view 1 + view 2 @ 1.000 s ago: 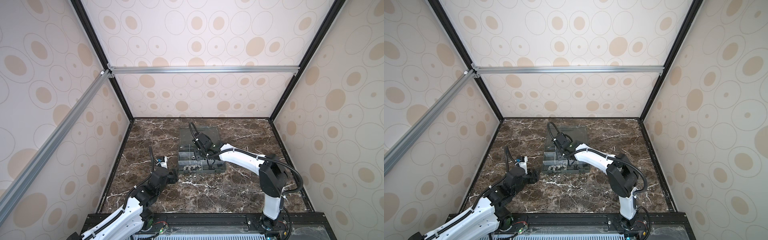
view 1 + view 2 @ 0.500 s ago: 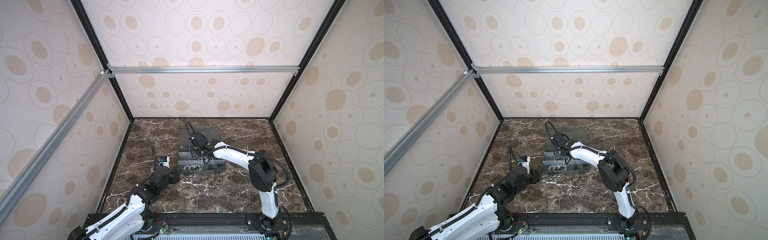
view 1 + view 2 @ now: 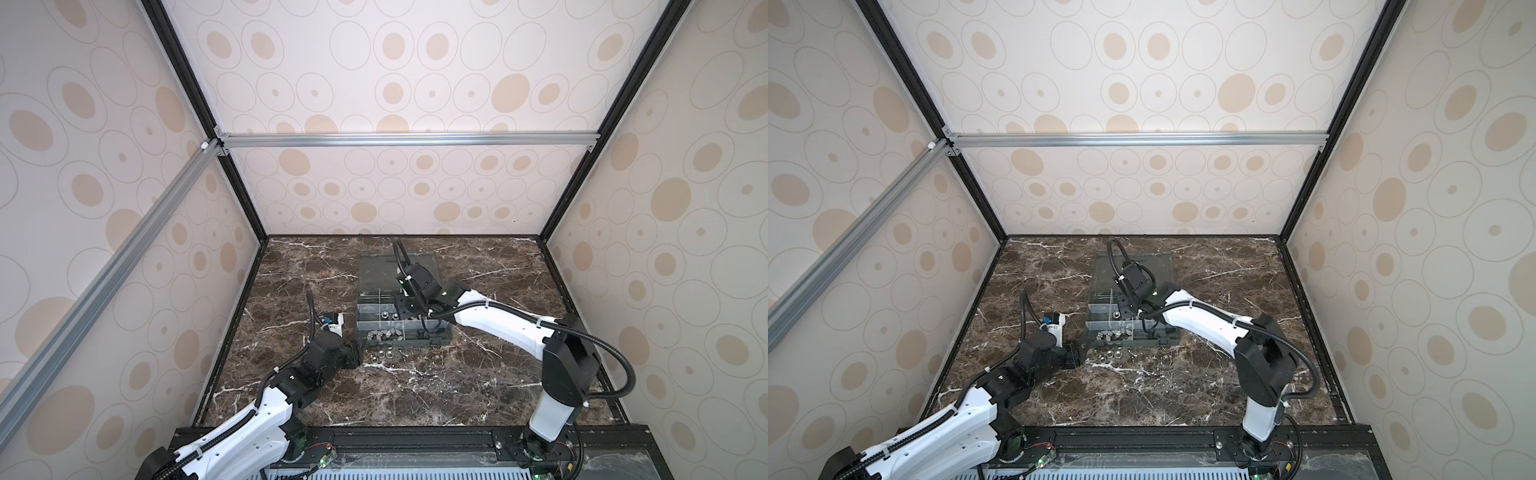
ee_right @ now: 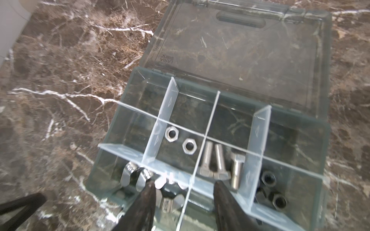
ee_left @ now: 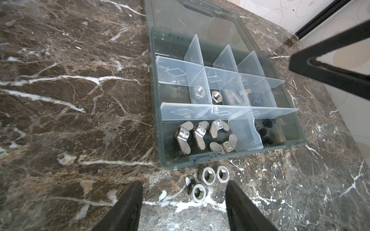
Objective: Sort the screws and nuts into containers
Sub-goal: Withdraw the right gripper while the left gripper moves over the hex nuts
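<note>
left pincer (image 5: pixel 183 190): apart, empty, low at 7 o'clock of containers (image 5: pixel 158 120) | nuts (image 5: pixel 208 176): three lie loose on counter (image 5: pixel 60 100) at containers' 6 o'clock | right pincer (image 4: pixel 184 188): apart, empty, above containers | screws (image 4: pixel 218 160): lie in middle-row compartment

The enclosure consists of three cream wall panels (image 3: pixel 395 83) printed with beige ovals and thin grey rings, joined at black corner posts (image 3: pixel 195 104). Aluminium rails (image 3: pixel 407 139) run across the back panel and along the left panel. The work surface (image 3: pixel 415 395) is dark brown marble-pattern with white veins, evenly lit.
</note>
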Robot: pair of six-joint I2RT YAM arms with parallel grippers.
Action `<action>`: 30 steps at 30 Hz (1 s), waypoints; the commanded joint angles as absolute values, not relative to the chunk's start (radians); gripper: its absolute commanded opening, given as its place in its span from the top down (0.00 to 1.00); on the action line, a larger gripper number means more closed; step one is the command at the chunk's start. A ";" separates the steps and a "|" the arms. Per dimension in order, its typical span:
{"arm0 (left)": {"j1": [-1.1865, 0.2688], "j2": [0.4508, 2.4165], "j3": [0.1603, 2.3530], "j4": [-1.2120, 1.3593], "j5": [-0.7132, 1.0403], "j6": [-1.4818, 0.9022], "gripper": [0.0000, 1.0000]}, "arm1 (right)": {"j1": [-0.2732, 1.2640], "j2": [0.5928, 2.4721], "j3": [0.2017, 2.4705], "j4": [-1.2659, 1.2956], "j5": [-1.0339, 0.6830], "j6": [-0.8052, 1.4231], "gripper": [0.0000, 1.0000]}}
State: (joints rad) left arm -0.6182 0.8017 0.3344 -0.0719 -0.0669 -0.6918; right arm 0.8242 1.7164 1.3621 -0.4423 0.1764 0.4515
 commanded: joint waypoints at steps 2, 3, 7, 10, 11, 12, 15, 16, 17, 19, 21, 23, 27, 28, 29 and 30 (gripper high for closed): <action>-0.612 0.809 0.337 -0.032 -0.039 -0.720 0.35 | 0.822 1.598 1.231 -0.442 0.184 0.507 0.50; -0.612 0.814 0.332 -0.022 -0.031 -0.722 0.35 | 0.821 1.568 1.196 -0.442 0.189 0.521 0.49; -0.612 0.846 0.331 -0.002 0.002 -0.715 0.36 | 0.827 1.458 1.073 -0.445 0.207 0.570 0.49; -0.612 0.877 0.337 0.006 0.033 -0.699 0.36 | 0.831 1.378 0.994 -0.454 0.229 0.613 0.49; -0.612 0.889 0.337 0.015 0.048 -0.694 0.36 | 0.832 1.353 0.969 -0.458 0.235 0.626 0.49; -0.612 0.901 0.338 0.021 0.060 -0.692 0.36 | 0.833 1.329 0.944 -0.457 0.241 0.639 0.49; -0.612 0.938 0.340 0.035 0.081 -0.684 0.40 | 0.834 1.268 0.881 -0.466 0.258 0.683 0.49; -0.613 0.949 0.342 0.037 0.084 -0.683 0.41 | 0.834 1.253 0.866 -0.468 0.262 0.696 0.48; -0.613 0.962 0.344 0.039 0.090 -0.682 0.41 | 0.834 1.235 0.845 -0.471 0.267 0.713 0.48; -0.614 0.985 0.345 0.048 0.101 -0.681 0.42 | 0.835 1.204 0.813 -0.471 0.273 0.739 0.48; -0.617 1.012 0.347 0.061 0.113 -0.674 0.43 | 0.837 1.174 0.782 -0.472 0.280 0.765 0.48; -0.619 1.036 0.351 0.067 0.118 -0.666 0.44 | 0.838 1.148 0.757 -0.471 0.288 0.785 0.48; -0.622 1.097 0.372 0.071 0.141 -0.651 0.46 | 0.840 1.105 0.719 -0.482 0.307 0.815 0.48; -0.623 1.111 0.379 0.073 0.147 -0.651 0.47 | 0.840 1.099 0.714 -0.485 0.311 0.819 0.48; -0.624 1.128 0.386 0.075 0.152 -0.647 0.48 | 0.839 1.093 0.711 -0.489 0.313 0.822 0.48; -0.626 1.144 0.393 0.077 0.155 -0.646 0.48 | 0.840 1.089 0.707 -0.493 0.316 0.824 0.48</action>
